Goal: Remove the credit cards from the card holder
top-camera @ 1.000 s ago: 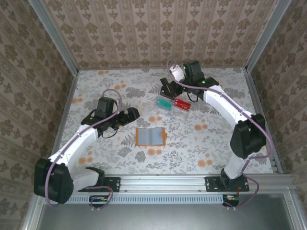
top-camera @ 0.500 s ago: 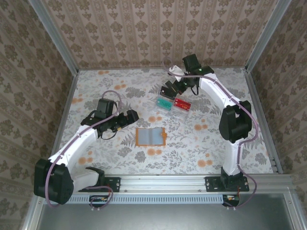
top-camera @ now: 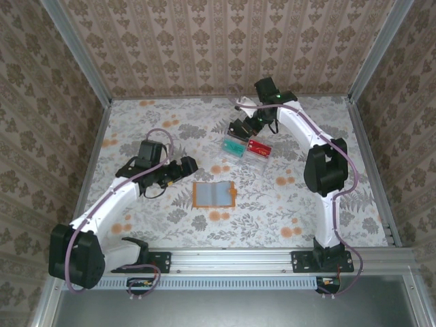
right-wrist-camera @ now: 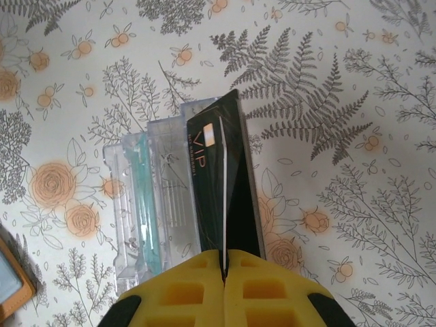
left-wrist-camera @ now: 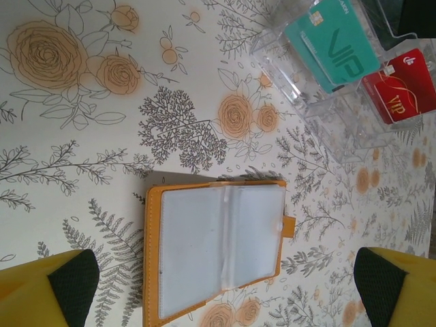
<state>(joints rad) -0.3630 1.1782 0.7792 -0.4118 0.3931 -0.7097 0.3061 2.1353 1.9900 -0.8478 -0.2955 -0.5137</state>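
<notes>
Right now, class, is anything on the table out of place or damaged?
Nothing damaged. Only the black card stands out: pinched in the right hand over the clear tray where the teal card and red card lie.

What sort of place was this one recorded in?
Probably a purpose-built robot test booth, not a real room: patterned wallpaper panels set in a metal frame box in a floral-covered table, with a mounting rail along its near edge.
</notes>
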